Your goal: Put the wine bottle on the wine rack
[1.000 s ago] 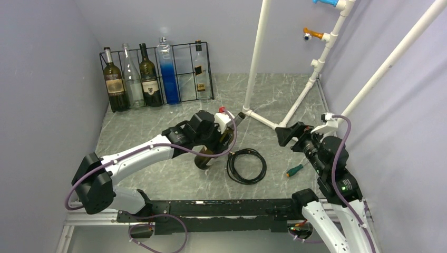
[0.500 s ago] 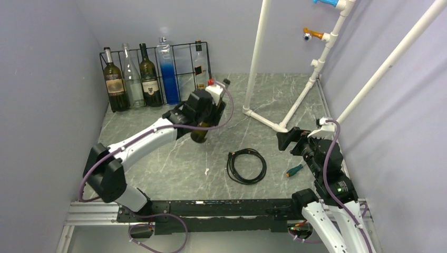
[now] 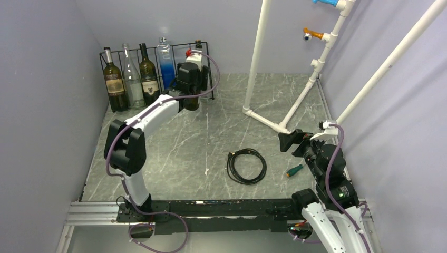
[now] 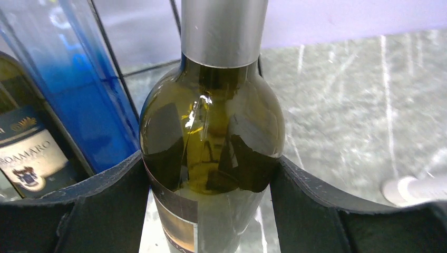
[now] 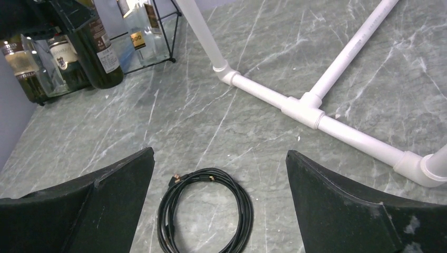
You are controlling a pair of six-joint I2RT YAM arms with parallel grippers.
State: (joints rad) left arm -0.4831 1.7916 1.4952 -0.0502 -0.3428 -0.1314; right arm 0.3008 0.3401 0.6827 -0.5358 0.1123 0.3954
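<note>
**Inspector:** Change noted. Within the last second the left arm has swung the wine bottle (image 3: 191,100) from mid-table, beside the cable coil (image 3: 246,166), up to the wine rack (image 3: 209,68) at the back left.

**Clerk:** And the grip?

**Inspector:** The left gripper (image 4: 211,211) is clamped on the bottle, one dark pad on each side, just below the shoulder at the label's top edge. The bottle is neck-up and slightly tilted. It sits at the front of the free slot between the blue bottle (image 4: 79,95) and the clear bottle (image 3: 199,68) at the rack's right end. Whether its base touches the table, I cannot tell.

**Clerk:** Handling?

**Inspector:** My judgement: dark green glass, rigid and heavy. It is smooth enough to slip, and breakable against the wire or neighbouring glass. The body hold is the sound one. The silver foil neck is narrower and would let the bottle swing.

**Clerk:** Any writing?

**Inspector:** On the held bottle only a strip of label shows, nothing legible. The dark bottle (image 4: 26,158) left of the blue one has a label reading "OAMARO", its first letters cut off, above a small crest.

**Clerk:** The other arm?

**Inspector:** The right gripper (image 5: 219,153) has its fingers spread wide and holds nothing. It hovers near the white pipe frame (image 5: 303,103), well apart from the rack. A screwdriver (image 3: 294,170) lies on the table near it.
</note>
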